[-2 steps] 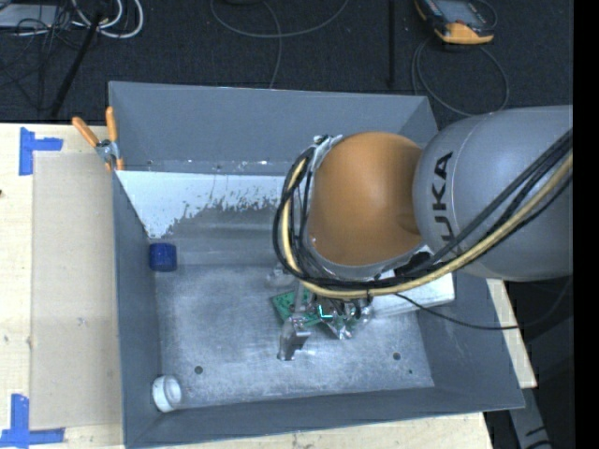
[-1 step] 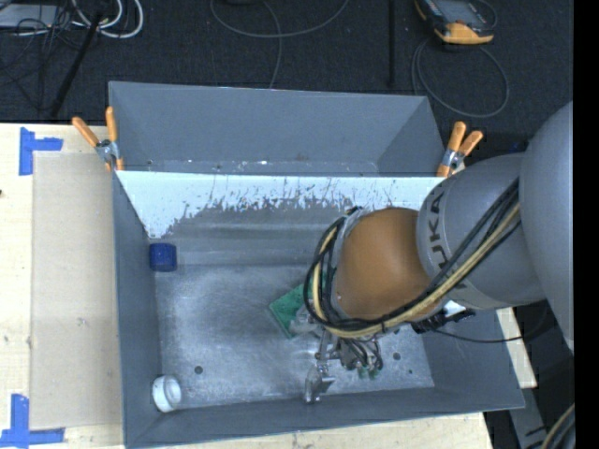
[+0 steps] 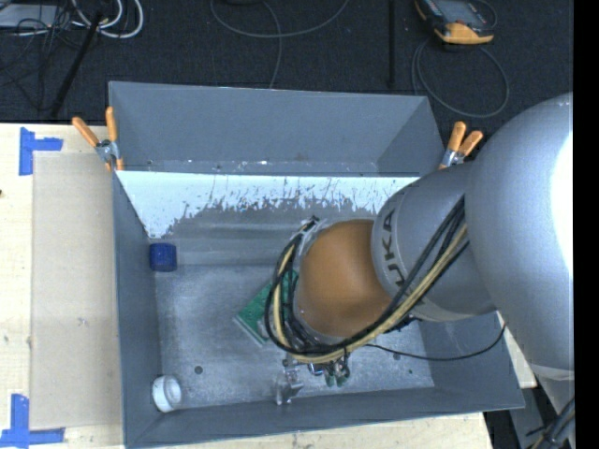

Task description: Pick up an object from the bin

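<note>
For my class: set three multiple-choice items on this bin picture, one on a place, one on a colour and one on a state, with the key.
1. Where does the white round thing lie?
A) in the bin's lower-left corner in the view
B) at the middle of the far wall
C) against the right wall

2. What colour is the small block by the left wall?
A) red
B) blue
C) yellow

3. How does the green flat thing lie?
A) fully in the open
B) partly hidden under the arm's orange cover
C) hanging over the rim

Key: 1 A, it sits in that corner. 2 B, it is plainly blue. 3 B, its right part runs under the cover.
</note>
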`<state>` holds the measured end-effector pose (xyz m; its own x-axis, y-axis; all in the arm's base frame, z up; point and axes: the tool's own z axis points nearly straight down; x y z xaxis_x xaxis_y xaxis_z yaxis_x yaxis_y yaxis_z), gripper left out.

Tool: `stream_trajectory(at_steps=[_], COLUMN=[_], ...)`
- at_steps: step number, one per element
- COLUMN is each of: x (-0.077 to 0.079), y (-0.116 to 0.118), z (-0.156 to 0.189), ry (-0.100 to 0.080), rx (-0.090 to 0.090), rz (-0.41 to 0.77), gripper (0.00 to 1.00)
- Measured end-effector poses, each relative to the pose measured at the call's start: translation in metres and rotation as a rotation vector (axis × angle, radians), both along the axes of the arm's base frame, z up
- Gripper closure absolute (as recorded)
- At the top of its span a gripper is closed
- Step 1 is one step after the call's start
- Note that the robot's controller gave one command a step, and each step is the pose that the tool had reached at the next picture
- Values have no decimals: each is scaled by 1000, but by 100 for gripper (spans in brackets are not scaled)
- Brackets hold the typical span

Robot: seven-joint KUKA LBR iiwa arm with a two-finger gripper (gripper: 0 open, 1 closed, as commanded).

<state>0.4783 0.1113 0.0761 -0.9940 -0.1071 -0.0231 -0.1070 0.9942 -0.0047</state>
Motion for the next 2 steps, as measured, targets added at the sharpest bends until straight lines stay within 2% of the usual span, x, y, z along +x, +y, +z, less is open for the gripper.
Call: stream_trajectory(at_steps=[1, 2], x=[12, 34], y=[75, -51], z=[-1, -1], ry=[10, 7], rx=[11, 16], rz=[-435, -457], gripper=[0, 0])
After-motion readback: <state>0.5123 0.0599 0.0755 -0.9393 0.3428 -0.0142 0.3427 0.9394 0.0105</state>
